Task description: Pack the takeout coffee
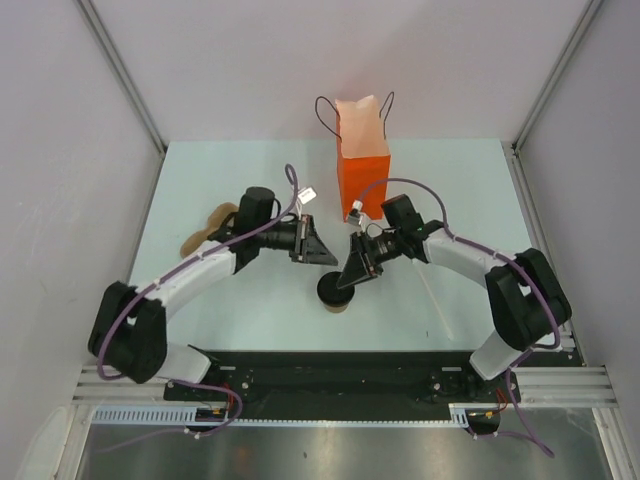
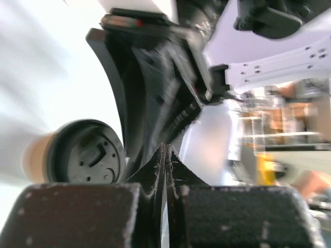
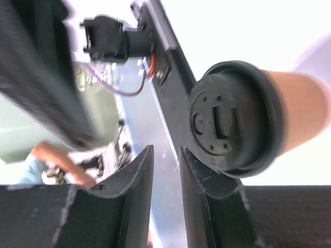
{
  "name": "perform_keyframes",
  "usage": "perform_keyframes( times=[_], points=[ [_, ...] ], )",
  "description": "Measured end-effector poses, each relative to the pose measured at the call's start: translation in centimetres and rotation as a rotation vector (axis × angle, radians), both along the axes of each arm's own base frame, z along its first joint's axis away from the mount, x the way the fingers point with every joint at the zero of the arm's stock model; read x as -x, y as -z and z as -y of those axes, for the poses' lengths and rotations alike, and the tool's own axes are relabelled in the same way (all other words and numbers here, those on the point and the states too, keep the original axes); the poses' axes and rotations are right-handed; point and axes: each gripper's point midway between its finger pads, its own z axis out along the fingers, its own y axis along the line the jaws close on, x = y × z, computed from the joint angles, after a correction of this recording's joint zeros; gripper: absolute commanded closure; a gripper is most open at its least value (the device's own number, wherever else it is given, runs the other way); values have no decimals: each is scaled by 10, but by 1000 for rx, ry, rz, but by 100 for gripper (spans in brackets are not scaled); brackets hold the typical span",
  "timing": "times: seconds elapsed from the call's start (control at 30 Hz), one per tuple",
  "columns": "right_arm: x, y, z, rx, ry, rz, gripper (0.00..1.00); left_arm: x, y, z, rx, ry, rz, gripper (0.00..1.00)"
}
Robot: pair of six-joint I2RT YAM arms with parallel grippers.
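The takeout coffee (image 1: pixel 336 292) is a tan paper cup with a black lid, standing near the table's middle front. My right gripper (image 1: pixel 350 278) hovers right over its lid. In the right wrist view the lid (image 3: pixel 231 120) lies just outside the right finger, and the right gripper (image 3: pixel 165 155) shows a narrow bare gap, so it is open on nothing. My left gripper (image 1: pixel 325 255) is a little behind and left of the cup. In the left wrist view its fingers are pressed together at the left gripper (image 2: pixel 166 151), with the cup (image 2: pixel 77 155) lower left.
A tall orange paper bag (image 1: pixel 362 160) with black cord handles stands upright at the back, behind both grippers. A flat brown object (image 1: pixel 208 228) lies at the left, beside the left arm. The right gripper's black body (image 2: pixel 150 88) fills the middle of the left wrist view.
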Motion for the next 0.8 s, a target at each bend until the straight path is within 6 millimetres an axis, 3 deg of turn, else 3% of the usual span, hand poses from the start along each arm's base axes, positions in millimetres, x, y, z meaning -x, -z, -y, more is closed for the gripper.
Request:
perform_keyframes(
  times=[0.13, 0.23, 0.33, 0.57, 0.8],
  points=[
    [-22, 3, 12, 37, 80, 55, 68, -8, -34, -12, -51, -39, 238, 85],
    [-34, 10, 19, 80, 128, 72, 67, -12, -44, -22, -124, -49, 388, 81],
    [-44, 15, 21, 122, 151, 104, 64, -6, -37, -30, -224, -11, 512, 78],
    [-64, 13, 21, 183, 172, 220, 61, 33, -3, -29, -422, 228, 709, 75],
    [-58, 23, 17, 247, 126, 280, 66, 36, 12, -26, -531, 327, 812, 76]
  ],
)
